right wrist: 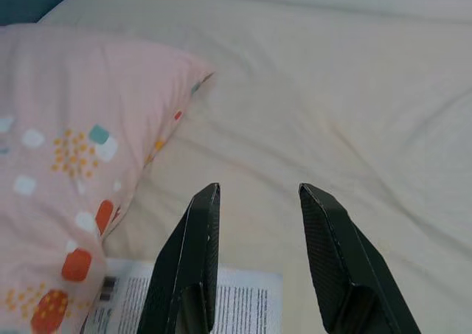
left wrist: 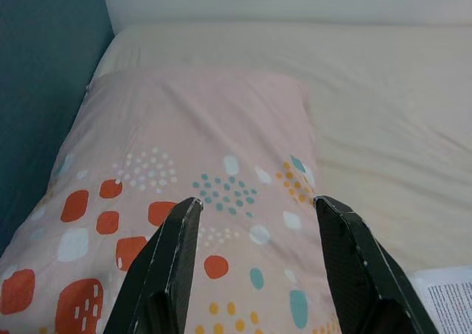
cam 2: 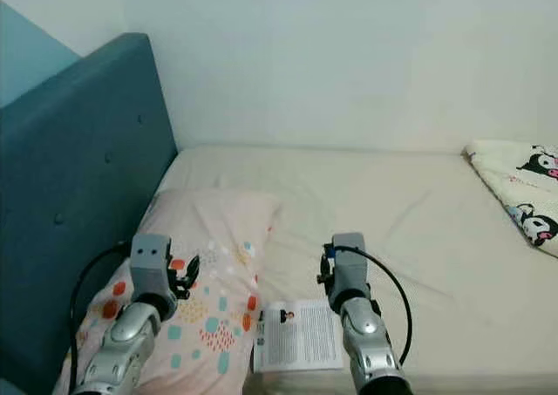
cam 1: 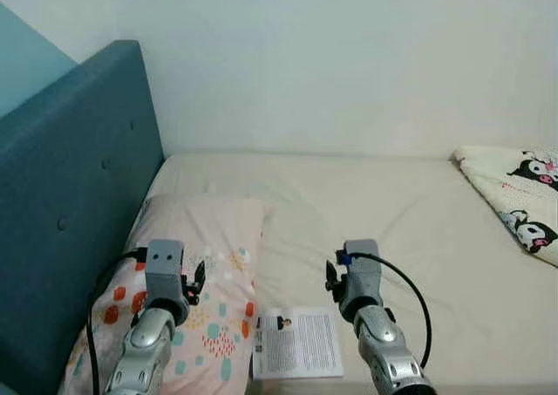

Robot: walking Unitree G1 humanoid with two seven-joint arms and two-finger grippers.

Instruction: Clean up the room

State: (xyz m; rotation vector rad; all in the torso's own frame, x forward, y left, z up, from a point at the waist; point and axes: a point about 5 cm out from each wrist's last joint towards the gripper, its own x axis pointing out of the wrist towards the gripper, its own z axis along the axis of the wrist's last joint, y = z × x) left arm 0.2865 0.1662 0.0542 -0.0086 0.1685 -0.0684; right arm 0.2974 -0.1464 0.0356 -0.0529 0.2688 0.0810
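Cream-sheeted bed [cam 1: 375, 203] against white wall [cam 1: 331, 55], teal headboard [cam 1: 70, 186] at 9 o'clock. Nearest, at 6 o'clock: printed paper sheet [cam 1: 298, 343] lying flat on sheet, touching pink patterned pillow [cam 1: 205, 273]. Left gripper [left wrist: 254, 205] hovering over pillow at 7 o'clock, fingers spread. Right gripper [right wrist: 257, 190] poised above paper's far edge, fingers parted, holding nothing. Farther off, at 3 o'clock: cartoon-print blanket [cam 1: 519, 194].
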